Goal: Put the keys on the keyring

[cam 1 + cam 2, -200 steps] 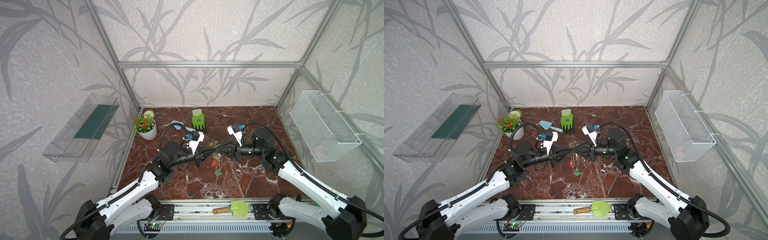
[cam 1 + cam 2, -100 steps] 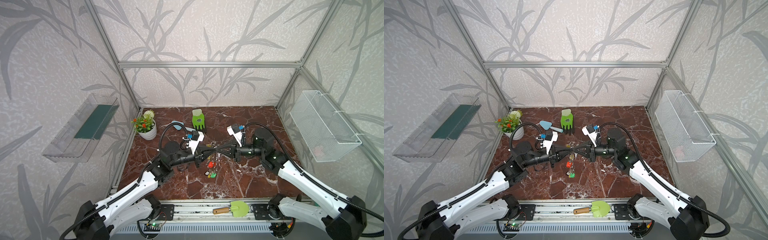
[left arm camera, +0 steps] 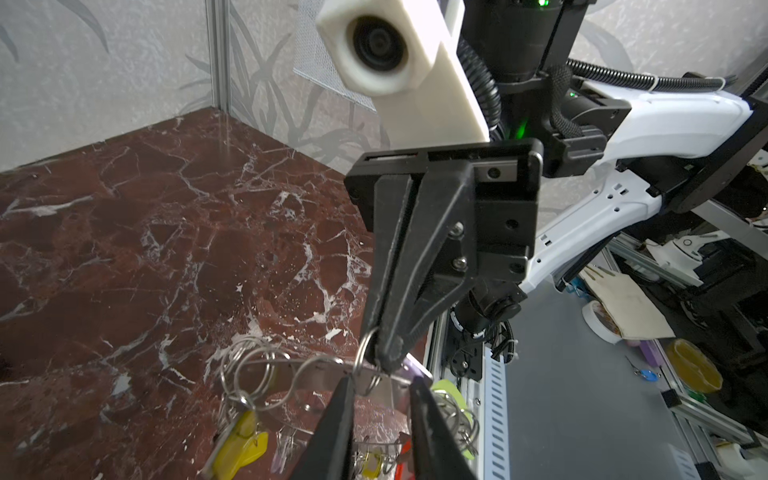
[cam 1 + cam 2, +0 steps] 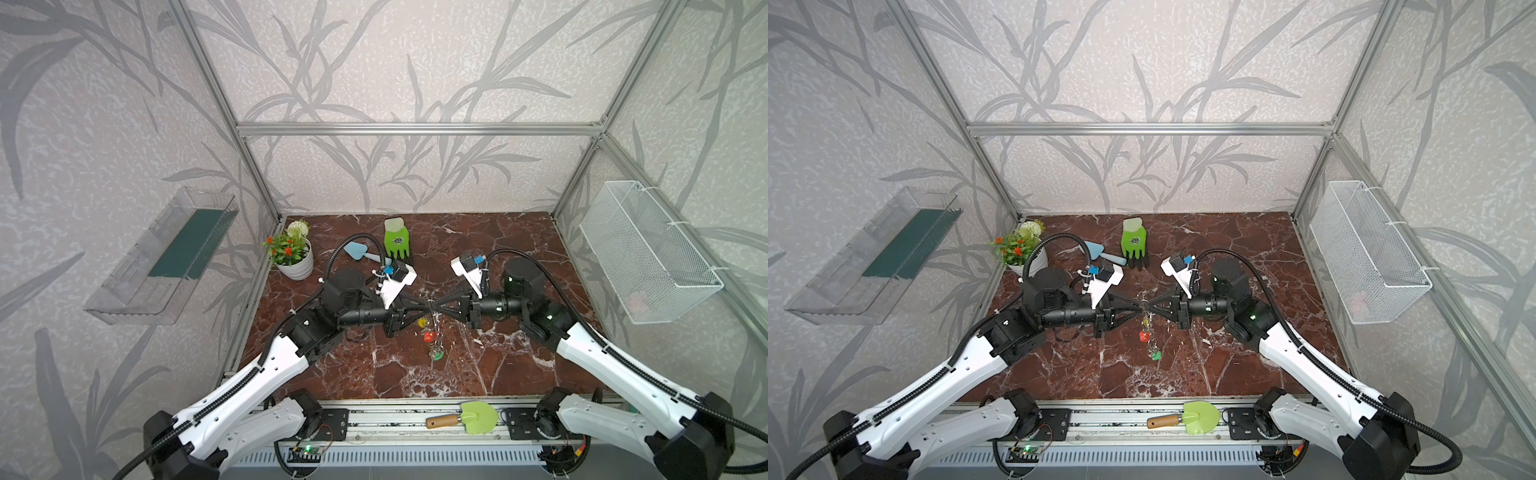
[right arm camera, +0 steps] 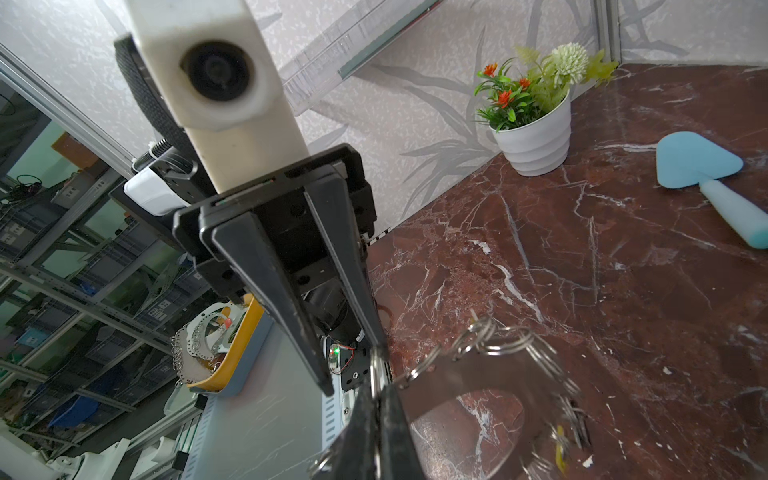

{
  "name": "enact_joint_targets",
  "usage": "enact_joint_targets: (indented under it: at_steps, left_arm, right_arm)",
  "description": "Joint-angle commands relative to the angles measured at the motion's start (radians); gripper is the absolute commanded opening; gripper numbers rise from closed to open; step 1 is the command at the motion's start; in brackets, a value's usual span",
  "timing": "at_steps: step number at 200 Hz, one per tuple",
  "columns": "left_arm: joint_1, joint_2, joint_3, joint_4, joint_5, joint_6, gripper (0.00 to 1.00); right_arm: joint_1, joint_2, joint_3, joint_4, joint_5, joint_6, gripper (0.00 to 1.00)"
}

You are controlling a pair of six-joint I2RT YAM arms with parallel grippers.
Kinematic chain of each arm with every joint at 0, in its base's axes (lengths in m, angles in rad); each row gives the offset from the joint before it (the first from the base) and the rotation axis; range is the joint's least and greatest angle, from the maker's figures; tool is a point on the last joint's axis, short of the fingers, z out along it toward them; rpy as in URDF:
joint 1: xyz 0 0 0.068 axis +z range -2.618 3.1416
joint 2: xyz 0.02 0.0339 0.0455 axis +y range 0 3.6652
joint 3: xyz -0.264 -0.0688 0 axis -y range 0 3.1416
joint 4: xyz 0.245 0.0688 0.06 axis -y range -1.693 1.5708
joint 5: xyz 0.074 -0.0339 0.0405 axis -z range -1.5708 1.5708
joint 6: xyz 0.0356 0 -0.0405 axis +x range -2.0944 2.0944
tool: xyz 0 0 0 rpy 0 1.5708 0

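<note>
Two claws meet over the desk (image 4: 498, 365), on the robot's side of the green glove (image 4: 397, 245): the right claw (image 5: 378, 415) is clenched on the rim of the one keyring (image 5: 469, 374), the left claw (image 3: 380, 380) released astride it. The left should probably back off straight, clear of the wire loops (image 3: 245, 370). At least three keys (image 4: 428, 336) dangle: yellow, red, green.

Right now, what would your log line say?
left gripper: open astride keyring | right gripper: shut on keyring | keys: dangling under it
</note>
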Motion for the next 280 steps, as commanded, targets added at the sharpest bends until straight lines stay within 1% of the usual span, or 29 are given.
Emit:
enact_joint_targets:
  at_steps: [1, 22, 57, 73, 94, 152, 172, 182, 241, 280]
  left_arm:
    - [0.0, 0.01, 0.055, -0.124, 0.07, 0.092, 0.28]
    - [0.005, 0.026, 0.085, -0.165, 0.075, 0.122, 0.29]
    - [0.026, 0.063, 0.149, -0.235, 0.095, 0.184, 0.36]
    - [0.041, 0.085, 0.184, -0.262, 0.097, 0.209, 0.37]
    - [0.06, 0.119, 0.232, -0.295, 0.13, 0.242, 0.41]
    - [0.093, 0.236, 0.374, -0.489, 0.193, 0.391, 0.41]
    - [0.1, 0.261, 0.394, -0.524, 0.209, 0.423, 0.39]
    - [0.101, 0.273, 0.399, -0.528, 0.22, 0.424, 0.36]
    - [0.101, 0.322, 0.404, -0.516, 0.293, 0.421, 0.27]
    - [0.102, 0.334, 0.41, -0.52, 0.302, 0.419, 0.15]
  right_arm:
    - [0.001, -0.028, 0.035, 0.002, 0.03, -0.016, 0.0]
    - [0.0, -0.033, 0.033, 0.001, 0.033, -0.017, 0.0]
    - [0.002, -0.032, 0.041, -0.02, 0.028, -0.035, 0.0]
    - [0.004, -0.034, 0.041, -0.023, 0.023, -0.039, 0.0]
    - [0.011, -0.035, 0.042, -0.023, 0.01, -0.044, 0.0]
    - [0.018, -0.033, 0.047, -0.023, -0.011, -0.056, 0.0]
    - [0.02, -0.033, 0.047, -0.02, -0.017, -0.057, 0.0]
    - [0.019, -0.033, 0.047, -0.02, -0.018, -0.058, 0.0]
    - [0.02, -0.03, 0.043, -0.021, -0.02, -0.061, 0.0]
    - [0.019, -0.029, 0.039, -0.02, -0.023, -0.062, 0.0]
